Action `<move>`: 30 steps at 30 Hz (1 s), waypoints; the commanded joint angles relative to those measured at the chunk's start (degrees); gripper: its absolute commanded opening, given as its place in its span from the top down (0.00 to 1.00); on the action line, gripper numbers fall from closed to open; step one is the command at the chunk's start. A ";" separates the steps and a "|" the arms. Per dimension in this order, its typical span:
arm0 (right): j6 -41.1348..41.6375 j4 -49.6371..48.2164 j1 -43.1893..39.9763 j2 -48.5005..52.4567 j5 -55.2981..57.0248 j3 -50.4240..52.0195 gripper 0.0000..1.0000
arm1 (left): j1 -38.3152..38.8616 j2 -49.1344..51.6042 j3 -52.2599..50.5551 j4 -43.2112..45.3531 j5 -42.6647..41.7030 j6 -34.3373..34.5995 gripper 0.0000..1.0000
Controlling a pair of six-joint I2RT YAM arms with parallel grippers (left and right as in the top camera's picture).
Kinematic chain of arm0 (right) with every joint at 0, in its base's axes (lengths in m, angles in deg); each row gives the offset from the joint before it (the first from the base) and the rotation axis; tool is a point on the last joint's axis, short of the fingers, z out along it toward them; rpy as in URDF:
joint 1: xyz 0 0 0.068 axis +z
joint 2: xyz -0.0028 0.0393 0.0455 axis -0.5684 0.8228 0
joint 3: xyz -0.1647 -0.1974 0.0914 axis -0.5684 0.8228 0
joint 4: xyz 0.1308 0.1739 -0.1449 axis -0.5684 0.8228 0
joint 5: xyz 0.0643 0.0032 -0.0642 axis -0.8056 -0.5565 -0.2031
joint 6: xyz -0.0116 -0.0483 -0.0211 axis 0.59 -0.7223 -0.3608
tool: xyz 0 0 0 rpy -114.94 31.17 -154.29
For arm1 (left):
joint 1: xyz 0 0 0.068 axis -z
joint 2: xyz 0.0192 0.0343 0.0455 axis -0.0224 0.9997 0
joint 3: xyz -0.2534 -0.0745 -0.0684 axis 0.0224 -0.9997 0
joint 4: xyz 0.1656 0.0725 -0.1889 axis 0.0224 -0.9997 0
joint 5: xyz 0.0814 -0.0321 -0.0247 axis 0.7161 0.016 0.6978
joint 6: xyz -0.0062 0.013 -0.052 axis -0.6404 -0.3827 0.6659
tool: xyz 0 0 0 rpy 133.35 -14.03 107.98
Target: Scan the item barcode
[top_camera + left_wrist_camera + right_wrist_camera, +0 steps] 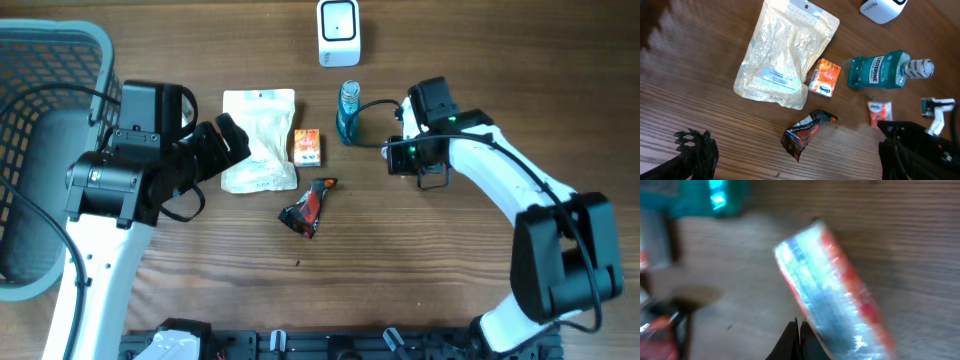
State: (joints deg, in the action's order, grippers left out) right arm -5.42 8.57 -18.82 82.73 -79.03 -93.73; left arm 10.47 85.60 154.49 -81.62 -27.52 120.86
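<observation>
Wooden table (420, 280) fills our view, with things lying between the two arms. At far left we count one grey mesh basket (50, 60), hanging over the table's left edge. The left gripper (222, 148) hovers with its jaws spread wide, holding nothing, just left of one pale pouch (258, 140) whose label print is too small to read. Touching the pouch's right edge lies one small orange box (307, 146), and below it, apart, one crumpled black-and-red wrapper (308, 207). One white scanner (338, 32) stands at the far edge. One teal bottle (875, 72) reads LISTERINE. Right of it, one red-and-white packet (835, 295) lies on the wood, with the right gripper (798, 337) closed tight at its edge; we cannot tell whether it pinches the packet.
</observation>
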 commanded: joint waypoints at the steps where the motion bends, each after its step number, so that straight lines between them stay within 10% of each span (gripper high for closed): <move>1: 6.23 -1.66 -0.17 2.05 10.93 -0.87 0.95 | -0.31 -0.09 0.50 0.11 -0.68 -0.85 0.00; 8: 2.64 0.20 -3.10 2.01 13.55 -6.05 0.92 | -0.31 -0.09 0.50 0.11 -0.68 -0.85 0.00; 17: -9.68 1.64 -3.17 2.78 11.43 -9.99 0.41 | -0.31 -0.09 0.50 0.11 -0.68 -0.85 0.00; 30: -13.25 -1.66 -16.39 8.55 -10.40 -9.97 0.36 | -0.31 -0.09 0.50 0.11 -0.68 -0.85 0.00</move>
State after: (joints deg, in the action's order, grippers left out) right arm -16.65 7.19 -34.28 87.81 -79.64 -102.89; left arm 10.47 85.60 154.49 -81.62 -27.55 120.86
